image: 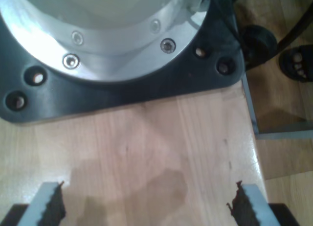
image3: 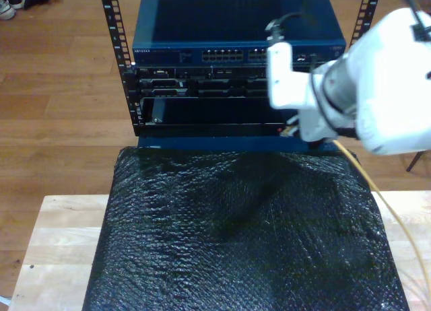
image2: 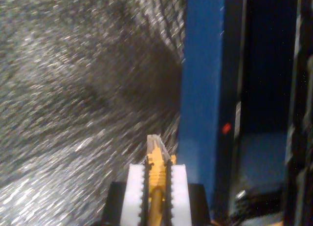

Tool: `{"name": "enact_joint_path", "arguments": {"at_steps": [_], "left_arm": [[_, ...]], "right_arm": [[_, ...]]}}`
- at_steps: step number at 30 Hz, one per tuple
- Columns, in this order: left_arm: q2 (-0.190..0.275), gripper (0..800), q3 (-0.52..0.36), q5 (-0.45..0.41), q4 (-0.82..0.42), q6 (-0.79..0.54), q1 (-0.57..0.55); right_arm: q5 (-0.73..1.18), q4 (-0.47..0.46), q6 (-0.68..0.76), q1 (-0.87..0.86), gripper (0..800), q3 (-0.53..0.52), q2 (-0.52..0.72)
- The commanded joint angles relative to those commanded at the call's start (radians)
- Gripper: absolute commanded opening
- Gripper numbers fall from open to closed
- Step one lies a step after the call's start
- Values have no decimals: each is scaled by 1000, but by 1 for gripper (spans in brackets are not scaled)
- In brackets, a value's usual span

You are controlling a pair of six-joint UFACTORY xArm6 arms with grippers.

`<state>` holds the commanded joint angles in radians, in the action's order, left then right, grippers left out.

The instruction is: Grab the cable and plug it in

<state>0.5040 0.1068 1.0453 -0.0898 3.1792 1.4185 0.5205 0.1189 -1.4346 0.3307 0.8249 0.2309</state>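
My second claw (image2: 156, 179) is clenched on the thin yellow-orange network cable (image2: 157, 174), its white toothed pads pressed against both sides just behind the small clear plastic plug (image2: 155, 144), which juts out ahead of the fingertips. The cable's long axis runs straight along the claw's own line, plug leading. In the exterior view the same cable (image3: 397, 217) trails away from the white arm (image3: 377, 89) toward the exterior view's lower right, across the edge of the black woven mat (image3: 242, 237) that covers the pale wooden counter (image3: 60, 237).

The blue network switch (image3: 236, 31), with its row of ports (image3: 232, 55), sits atop the black equipment rack (image3: 202, 89) beyond the mat; in the second wrist view the blue strip at the rack's base stands just beside the plug. I judge the ports lie beyond and above the plug, so the coming move must lift and aim it there.

My first claw (image: 149, 201) is released, jaws wide apart over bare counter near a black arm base plate (image: 146, 89).
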Motion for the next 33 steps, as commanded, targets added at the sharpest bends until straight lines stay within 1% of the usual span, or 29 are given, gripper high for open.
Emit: {"name": "enact_joint_path", "arguments": {"at_steps": [3, 7, 12, 15, 17, 22, 27, 33], "left_arm": [[0, 800, 0, 0, 0, 0, 0], [0, 800, 0, 0, 0, 0, 0], [0, 800, 0, 0, 0, 0, 0], [0, 800, 0, 0, 0, 0, 0], [0, 800, 0, 0, 0, 0, 0], [0, 800, 0, 0, 0, 0, 0], [0, 800, 0, 0, 0, 0, 0], [0, 800, 0, 0, 0, 0, 0]], "right_arm": [[-54, -2, 0, 2, 0, 12, -9], [-123, -2, 2, 0, 0, 3, -20], [-215, -40, -2, -6, 0, 2, -38], [-250, -44, 2, -5, 0, 0, -52], [-290, -43, 2, 0, 0, -15, -51], [-364, -46, -3, 44, 0, -100, -12], [-400, -48, -8, 49, 0, -120, -3], [-512, -58, -17, 51, 0, -138, -3]]}}
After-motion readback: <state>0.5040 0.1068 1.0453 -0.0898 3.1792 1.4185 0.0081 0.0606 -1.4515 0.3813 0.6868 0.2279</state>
